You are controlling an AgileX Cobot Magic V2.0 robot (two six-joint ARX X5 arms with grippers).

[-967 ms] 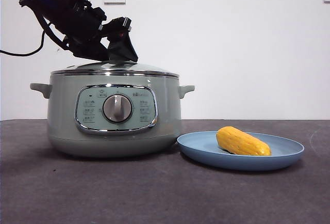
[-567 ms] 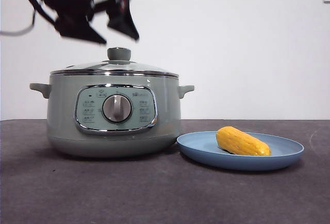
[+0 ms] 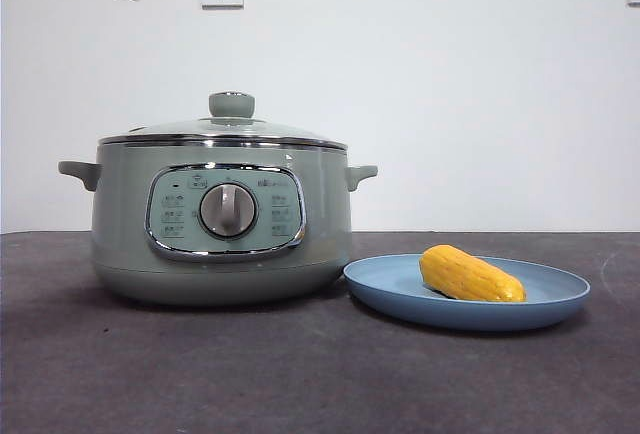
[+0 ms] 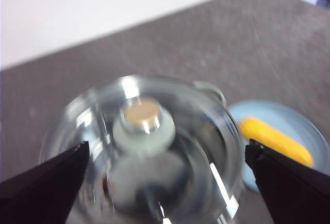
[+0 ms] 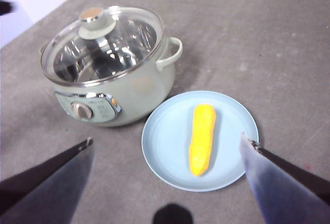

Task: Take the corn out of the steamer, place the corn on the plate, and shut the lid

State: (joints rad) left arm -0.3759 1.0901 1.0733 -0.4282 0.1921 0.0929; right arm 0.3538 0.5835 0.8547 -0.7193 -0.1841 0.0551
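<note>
— Yellow corn (image 3: 470,274) lies lengthwise on our plate (image 3: 560,299); lid (image 3: 222,130) sits on the steamer (image 3: 120,224).

— Our left gripper (image 4: 165,182) hangs high and to the left of the knob (image 4: 143,124), jaws apart and empty; right gripper (image 5: 167,182) likewise spread, nearer the plate.

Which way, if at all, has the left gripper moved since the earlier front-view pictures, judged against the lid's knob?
Yes. The left gripper, open, has risen up and away from the lid and its knob; in the front view only dark tips remain at the top left corner.
</note>
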